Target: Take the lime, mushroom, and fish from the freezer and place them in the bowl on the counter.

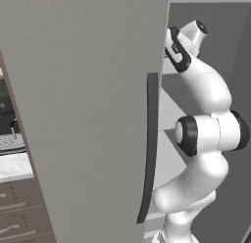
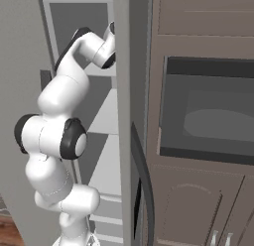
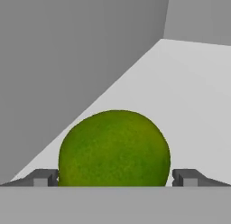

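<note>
A green lime point(image 3: 114, 148) is seen on a pale shelf point(image 3: 180, 92) inside the freezer point(image 1: 88, 114), close to the grey side wall point(image 3: 67, 60) (the wall meets the shelf just beside the fruit). The gripper point(image 3: 114, 178) is around the lime, one dark fingertip point(image 3: 43, 178) showing on each side of it, and contact cannot be made out; nor can it be told whether the lime is held. From the base views, the white arm point(image 1: 206, 134) is shown reaching up into the open compartment, past the broad grey door with its long dark handle point(image 1: 149, 149). A dark brown cabinet front with a built-in oven point(image 2: 208, 111) is seen to the right.
</note>
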